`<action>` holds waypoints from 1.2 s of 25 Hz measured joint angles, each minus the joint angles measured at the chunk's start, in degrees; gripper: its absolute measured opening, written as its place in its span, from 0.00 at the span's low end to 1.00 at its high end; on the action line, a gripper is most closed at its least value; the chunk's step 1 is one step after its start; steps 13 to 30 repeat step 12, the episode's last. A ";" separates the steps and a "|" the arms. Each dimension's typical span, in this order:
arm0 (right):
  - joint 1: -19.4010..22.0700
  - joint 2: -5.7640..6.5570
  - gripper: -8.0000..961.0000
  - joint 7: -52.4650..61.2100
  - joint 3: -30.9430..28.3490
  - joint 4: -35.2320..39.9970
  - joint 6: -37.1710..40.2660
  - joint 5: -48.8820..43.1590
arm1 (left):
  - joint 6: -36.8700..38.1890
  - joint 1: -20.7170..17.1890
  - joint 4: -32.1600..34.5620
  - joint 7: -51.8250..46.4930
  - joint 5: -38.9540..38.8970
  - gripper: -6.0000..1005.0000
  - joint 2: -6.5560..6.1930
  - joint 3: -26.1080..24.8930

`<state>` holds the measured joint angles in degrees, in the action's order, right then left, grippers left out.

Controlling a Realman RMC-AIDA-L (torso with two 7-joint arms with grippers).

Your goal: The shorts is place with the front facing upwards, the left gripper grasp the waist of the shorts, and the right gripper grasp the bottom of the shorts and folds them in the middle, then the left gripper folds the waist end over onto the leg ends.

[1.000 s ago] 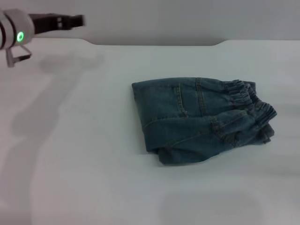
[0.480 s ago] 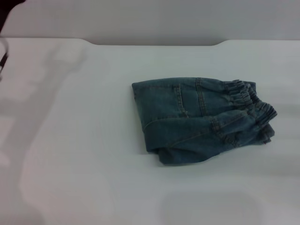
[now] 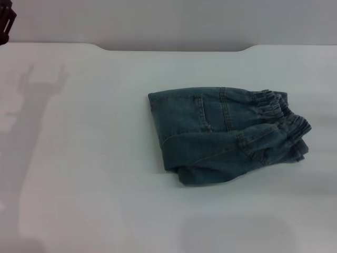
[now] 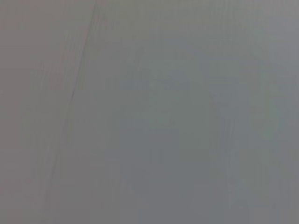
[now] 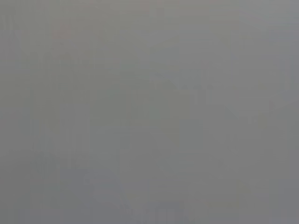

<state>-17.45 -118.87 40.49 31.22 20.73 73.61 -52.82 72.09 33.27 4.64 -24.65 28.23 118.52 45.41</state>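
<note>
The shorts (image 3: 226, 136) lie folded into a compact bundle on the white desk (image 3: 95, 174), right of its centre and well clear of every edge; the gathered elastic waist (image 3: 279, 113) is on the bundle's right side, toward the right edge of the desk; the straight folded edge (image 3: 156, 132) faces the left edge; a patch pocket (image 3: 207, 113) with stitched seams shows on the top layer. The leg hems are not visible; they are presumably covered by the upper layers, and which layer hides them cannot be determined. No embroidery is discernible on the exposed fabric.

The left gripper (image 3: 6, 20) appears only as a small dark shape cut off at the far left corner of the head view, above the far edge of the desk and well apart from the shorts; whether its fingers are apart or together cannot be told. A forked shadow (image 3: 39, 89) falls on the desk near the left edge. The right gripper is outside the head view.

The left wrist view shows a uniform grey field with one faint slanted line (image 4: 77, 84); nothing in it can be identified. The right wrist view shows plain grey only; neither wrist view shows the shorts, the desk or any fingers, so the head view alone locates the garment.
</note>
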 joint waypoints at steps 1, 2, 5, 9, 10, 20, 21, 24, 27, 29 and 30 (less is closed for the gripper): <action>-0.18 0.00 0.49 -0.03 0.00 -0.01 0.03 0.00 | -0.01 -0.05 -0.32 -0.07 -0.05 0.83 0.00 0.24; -0.35 -0.01 0.49 -0.06 0.00 -0.01 0.04 0.00 | -0.01 -0.05 -0.41 -0.10 -0.07 0.83 0.00 0.35; -0.70 -0.02 0.49 -0.11 0.00 -0.03 0.05 0.00 | -0.02 -0.04 -0.57 -0.19 -0.12 0.83 -0.01 0.79; -1.25 -0.04 0.49 -0.13 0.02 -0.75 0.05 0.00 | -0.74 0.19 -0.68 -0.16 -0.10 0.83 0.02 1.50; -1.36 -0.04 0.49 -0.14 0.03 -0.89 0.05 0.03 | -1.07 0.27 -0.71 -0.12 -0.10 0.83 0.00 1.76; -1.62 -0.04 0.49 -0.15 0.04 -1.14 0.05 0.55 | -1.67 0.35 -0.76 -0.04 -0.10 0.83 -0.01 2.11; -1.62 -0.04 0.49 -0.15 0.04 -1.14 0.05 0.55 | -1.67 0.35 -0.76 -0.04 -0.10 0.83 -0.01 2.11; -1.62 -0.04 0.49 -0.15 0.04 -1.14 0.05 0.55 | -1.67 0.35 -0.76 -0.04 -0.10 0.83 -0.01 2.11; -1.62 -0.04 0.49 -0.15 0.04 -1.14 0.05 0.55 | -1.67 0.35 -0.76 -0.04 -0.10 0.83 -0.01 2.11; -1.62 -0.04 0.49 -0.15 0.04 -1.14 0.05 0.55 | -1.67 0.35 -0.76 -0.04 -0.10 0.83 -0.01 2.11; -1.62 -0.04 0.49 -0.15 0.04 -1.14 0.05 0.55 | -1.67 0.35 -0.76 -0.04 -0.10 0.83 -0.01 2.11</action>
